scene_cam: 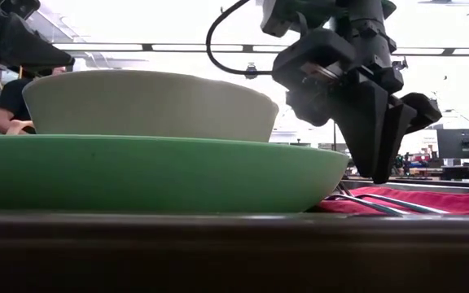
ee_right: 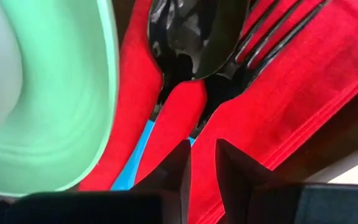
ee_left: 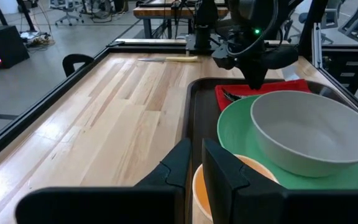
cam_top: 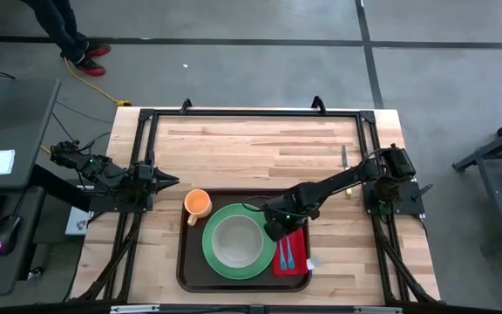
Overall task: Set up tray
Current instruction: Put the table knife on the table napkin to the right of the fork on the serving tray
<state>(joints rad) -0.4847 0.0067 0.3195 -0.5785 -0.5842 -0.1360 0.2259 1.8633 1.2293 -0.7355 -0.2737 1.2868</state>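
Observation:
The dark brown tray (cam_top: pixel 184 262) lies on the wooden table and carries a green plate (cam_top: pixel 214 264) with a pale bowl (cam_top: pixel 234 242) in it. It also holds an orange cup (cam_top: pixel 197 203) and a red napkin (cam_top: pixel 296 249). A dark spoon (ee_right: pixel 191 37) and fork (ee_right: pixel 272 37) with blue handles lie on the napkin. My right gripper (scene_cam: pixel 379 175) points down, slightly open, just above the napkin's far end beside the plate's rim. My left gripper (cam_top: pixel 168 181) waits slightly open at the table's left, beside the cup.
A knife (cam_top: pixel 344 157) lies on the bare wood at the far right, outside the tray. Black frame rails (cam_top: pixel 251 112) run round the table's edges. A person stands on the floor beyond the far left corner.

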